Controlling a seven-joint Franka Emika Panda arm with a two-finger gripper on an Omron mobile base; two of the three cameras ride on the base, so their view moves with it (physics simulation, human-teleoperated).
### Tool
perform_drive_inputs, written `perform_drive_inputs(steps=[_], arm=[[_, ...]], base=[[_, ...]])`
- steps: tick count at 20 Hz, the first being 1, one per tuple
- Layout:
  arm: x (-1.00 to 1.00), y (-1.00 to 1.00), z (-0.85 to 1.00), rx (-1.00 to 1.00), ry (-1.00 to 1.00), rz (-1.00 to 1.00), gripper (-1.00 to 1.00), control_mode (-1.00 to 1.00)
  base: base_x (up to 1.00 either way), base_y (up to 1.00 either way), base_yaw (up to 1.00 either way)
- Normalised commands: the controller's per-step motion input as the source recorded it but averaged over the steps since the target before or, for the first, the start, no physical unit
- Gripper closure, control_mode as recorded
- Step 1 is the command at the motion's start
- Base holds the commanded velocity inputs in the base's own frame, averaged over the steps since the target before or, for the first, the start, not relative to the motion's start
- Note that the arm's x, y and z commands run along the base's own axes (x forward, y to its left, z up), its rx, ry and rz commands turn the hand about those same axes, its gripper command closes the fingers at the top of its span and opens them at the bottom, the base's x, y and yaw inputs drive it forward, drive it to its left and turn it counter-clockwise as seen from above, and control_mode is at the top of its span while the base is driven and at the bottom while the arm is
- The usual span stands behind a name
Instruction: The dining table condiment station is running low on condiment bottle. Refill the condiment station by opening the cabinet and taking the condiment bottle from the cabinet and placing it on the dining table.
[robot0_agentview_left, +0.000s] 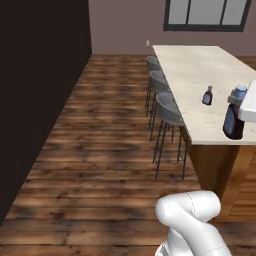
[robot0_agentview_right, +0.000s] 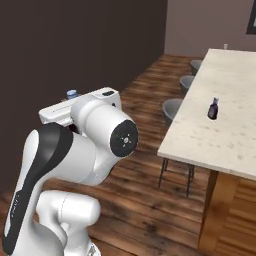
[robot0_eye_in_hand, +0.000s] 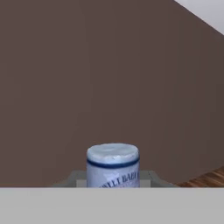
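Ahead of you the dining table (robot0_agentview_left: 200, 75) runs away toward the far wall, stools (robot0_agentview_left: 167, 107) lined along its left side. On its top, a slim bottle (robot0_agentview_left: 207, 95) stands apart from the near end. The condiment bottle (robot0_agentview_left: 234, 120) shows over the table's near end, right of the slim bottle.

The white arm (robot0_agentview_right: 85, 145) filled the left foreground, and a pale blue-grey cap (robot0_agentview_right: 72, 93) peeked just above its hand. To the right stretched the beige speckled worktop (robot0_agentview_right: 225, 130), where a slim dark bottle (robot0_agentview_right: 213, 108) stood upright, with grey stools (robot0_agentview_right: 173, 107) along its left edge.
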Motion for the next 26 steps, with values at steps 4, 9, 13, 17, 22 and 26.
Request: perform_drive_inputs(steps=[4, 9, 13, 17, 22, 26], arm=[[0.0, 0.0, 0.0, 0.0, 0.0, 0.0, 1.0, 1.0], [0.0, 0.0, 0.0, 0.0, 0.0, 0.0, 1.0, 1.0], [0.0, 0.0, 0.0, 0.0, 0.0, 0.0, 1.0, 1.0], [0.0, 0.0, 0.0, 0.0, 0.0, 0.0, 1.0, 1.0], [0.0, 0.0, 0.0, 0.0, 0.0, 0.0, 1.0, 1.0], [0.0, 0.0, 0.0, 0.0, 0.0, 0.0, 1.0, 1.0]], base=[[0.36, 1.0, -0.2], [0.49, 1.0, -0.25], [0.75, 1.0, -0.38], [0.82, 1.0, -0.44], [0.87, 1.0, -0.46], [0.96, 1.0, -0.47]])
